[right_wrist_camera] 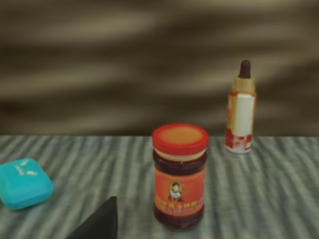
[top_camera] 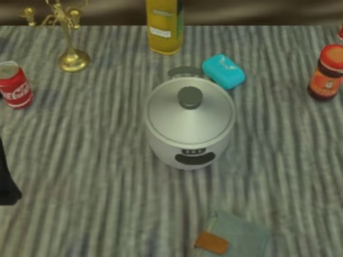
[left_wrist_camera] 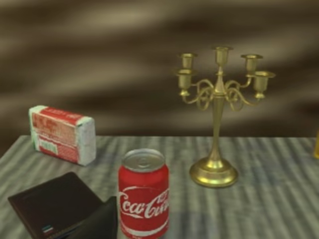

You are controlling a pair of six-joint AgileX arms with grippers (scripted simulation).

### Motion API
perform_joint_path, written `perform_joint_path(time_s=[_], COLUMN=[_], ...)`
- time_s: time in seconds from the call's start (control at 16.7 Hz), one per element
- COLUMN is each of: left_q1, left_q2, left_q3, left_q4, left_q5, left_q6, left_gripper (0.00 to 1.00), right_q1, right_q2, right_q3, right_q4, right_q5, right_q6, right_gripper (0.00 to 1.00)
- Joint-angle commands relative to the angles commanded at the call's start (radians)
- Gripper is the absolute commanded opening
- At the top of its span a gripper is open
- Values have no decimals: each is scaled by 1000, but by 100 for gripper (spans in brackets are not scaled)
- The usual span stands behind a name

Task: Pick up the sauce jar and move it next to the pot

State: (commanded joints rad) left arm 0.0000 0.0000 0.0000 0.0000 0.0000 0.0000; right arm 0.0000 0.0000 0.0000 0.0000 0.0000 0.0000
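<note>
The sauce jar [top_camera: 327,72], with a red lid, dark reddish contents and an orange label, stands upright at the table's far right edge. In the right wrist view the sauce jar [right_wrist_camera: 179,177] is close ahead and nothing is touching it. The silver-grey pot [top_camera: 190,126], lid on with a dark knob, sits at the table's middle, well left of the jar. Only a dark tip of my right gripper [right_wrist_camera: 99,221] shows, short of the jar; that arm is outside the top view. My left arm [top_camera: 6,182] is parked at the left edge, and a dark part of its gripper [left_wrist_camera: 97,221] shows beside the cola can.
A teal soap box [top_camera: 224,70] lies between pot and jar. Behind the pot stands a yellow bottle [top_camera: 164,24]. A cola can [top_camera: 15,84] and a gold candelabra [top_camera: 69,37] are at the far left. A grey-blue pouch [top_camera: 236,238] lies at the front. A dropper bottle [right_wrist_camera: 241,112] stands behind the jar.
</note>
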Motion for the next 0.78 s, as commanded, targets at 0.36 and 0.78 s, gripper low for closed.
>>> perform_joint_path(time_s=[0.36,0.78], left_q1=[0,0], left_q2=[0,0], left_q3=[0,0], left_q4=[0,0], left_q5=[0,0], left_q6=[0,0], left_gripper=[100,100], right_q1=[-6,-43], right_q2=[92,553], right_q3=[66,457], right_q4=[-83,-425], right_q5=[1,6], right_q6=[-14,-98], right_gripper=[100,100])
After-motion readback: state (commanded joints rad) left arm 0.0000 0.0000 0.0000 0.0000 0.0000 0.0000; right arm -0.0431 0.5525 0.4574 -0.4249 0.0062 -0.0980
